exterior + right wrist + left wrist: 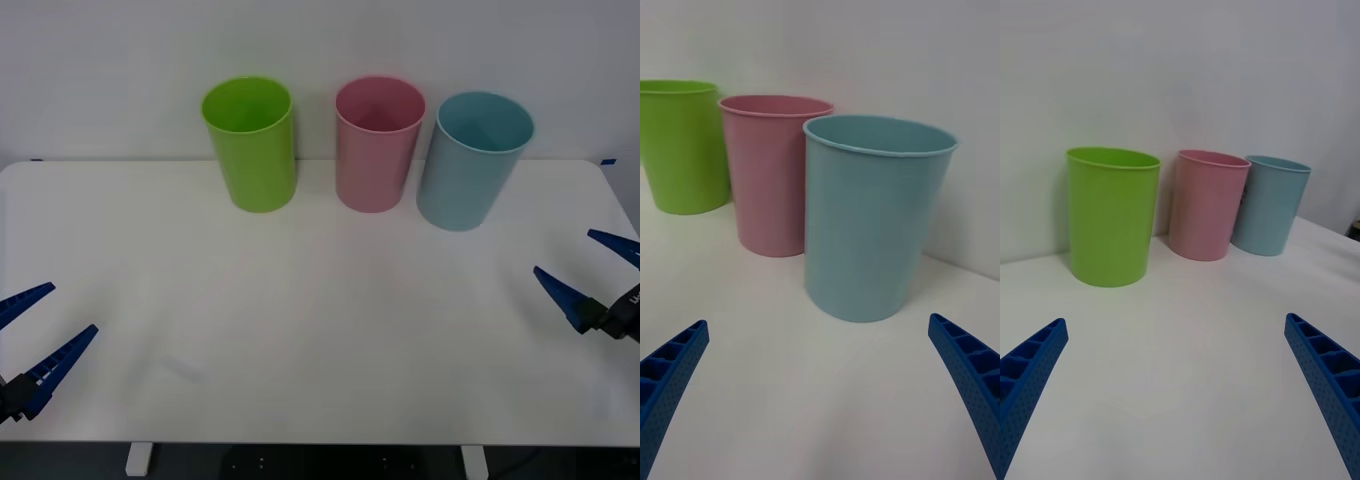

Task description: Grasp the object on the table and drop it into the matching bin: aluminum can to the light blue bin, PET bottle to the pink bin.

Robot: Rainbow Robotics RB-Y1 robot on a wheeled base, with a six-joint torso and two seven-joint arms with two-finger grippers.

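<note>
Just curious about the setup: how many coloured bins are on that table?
3, in a row at the table's far edge: lime green bin leftmost, pink bin middle, light blue bin rightmost.

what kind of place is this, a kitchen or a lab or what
Most likely a robot test bench or lab, not a kitchen: a plain white table against a bare wall, with a green bin, pink bin and light blue bin lined up, and open blue end effectors at both sides.
</note>
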